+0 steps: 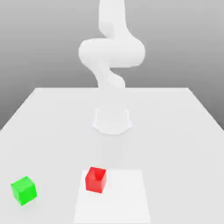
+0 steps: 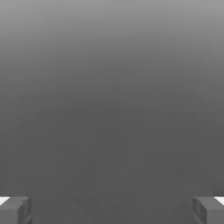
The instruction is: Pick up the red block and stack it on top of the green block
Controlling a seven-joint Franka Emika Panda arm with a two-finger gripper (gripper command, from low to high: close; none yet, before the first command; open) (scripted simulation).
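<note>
The red block [image 1: 96, 179] sits on the white table [image 1: 175, 131] near its front edge, at the left side of a lighter square patch. The green block [image 1: 23, 190] rests apart from it, further toward the exterior view's left. Both cubes stand alone with nothing touching them. In the hand view my gripper [image 2: 112, 211] is open, its grey fingertips [image 2: 15, 210] spread wide with only plain grey background between them. The white arm [image 1: 111, 52] rises folded above its base, behind the blocks.
The arm's round base [image 1: 112, 120] stands mid-table behind the blocks. A lighter square patch [image 1: 122, 197] marks the table's front centre. The table edges narrow toward the back.
</note>
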